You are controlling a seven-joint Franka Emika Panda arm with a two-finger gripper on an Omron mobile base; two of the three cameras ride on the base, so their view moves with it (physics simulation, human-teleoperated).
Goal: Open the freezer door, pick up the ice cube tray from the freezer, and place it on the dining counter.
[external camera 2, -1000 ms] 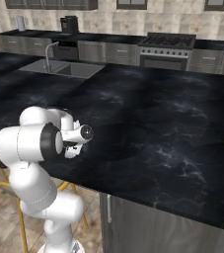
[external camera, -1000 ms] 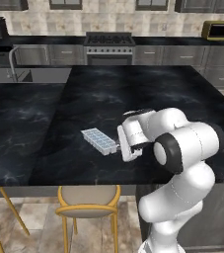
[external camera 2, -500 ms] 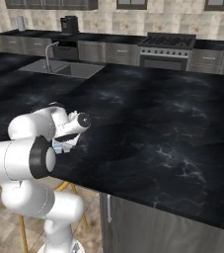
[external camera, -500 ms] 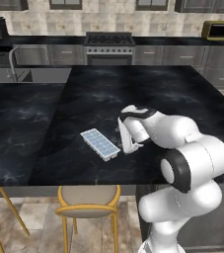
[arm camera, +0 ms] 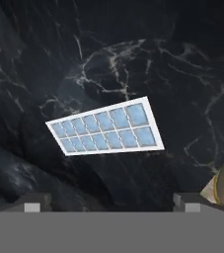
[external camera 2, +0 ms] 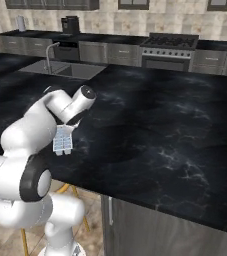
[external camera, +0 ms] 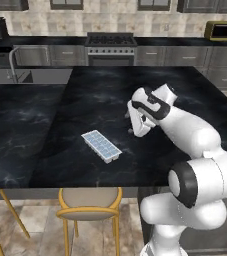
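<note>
- Left base view: ice cube tray (external camera: 101,146) flat on the black table (external camera: 45,125), centre-left of frame, apart from the claw (external camera: 133,125) to its right.
- Hand view: claw released, tips spread wide at bottom, tray (arm camera: 106,126) mid-frame, untouched.
- Yellow stool (external camera: 89,210) lower centre; stove (external camera: 111,44) top centre, sink faucet (external camera: 14,61) upper left.

Tray (external camera 2: 63,140): upper end hidden behind the arm in right base view. Stool (external camera: 89,212): cut off by bottom edge. Gripper (arm camera: 112,200): fingertips barely seen above bottom band.
</note>
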